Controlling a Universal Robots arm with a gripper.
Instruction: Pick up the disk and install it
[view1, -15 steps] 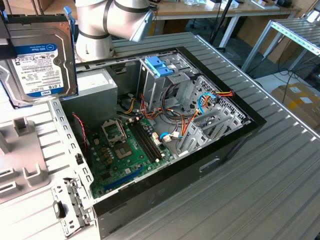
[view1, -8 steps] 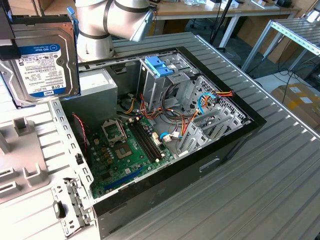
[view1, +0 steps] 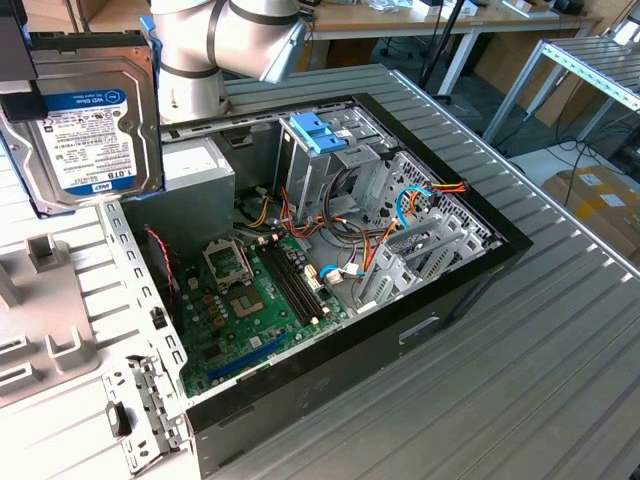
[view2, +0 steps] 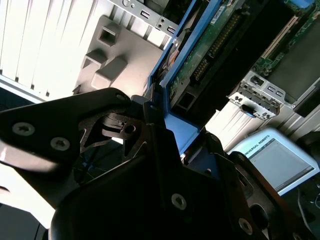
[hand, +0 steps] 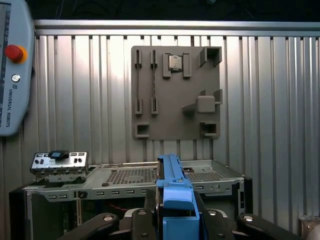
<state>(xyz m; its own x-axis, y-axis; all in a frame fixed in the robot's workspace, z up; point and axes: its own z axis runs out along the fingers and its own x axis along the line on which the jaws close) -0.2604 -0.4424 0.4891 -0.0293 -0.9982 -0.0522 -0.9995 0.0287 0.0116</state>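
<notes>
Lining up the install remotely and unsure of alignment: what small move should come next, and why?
Probably a short carry toward the drive cage, keeping height. The tool is shut on the disk, and in the exterior view the disk hangs in the air well to that view's left of the cage, not yet over it.

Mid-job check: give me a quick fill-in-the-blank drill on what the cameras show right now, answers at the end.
1. The black claw is shut on the flat rectangular silver-black metal hard drive, gripping one of its ____ plastic side rails.
2. In the exterior view the hard drive hangs at that view's upper ____, outside the open black computer case.
3. On the floor of the case lies a ____ motherboard.
Missing words: blue; left; green.
</notes>
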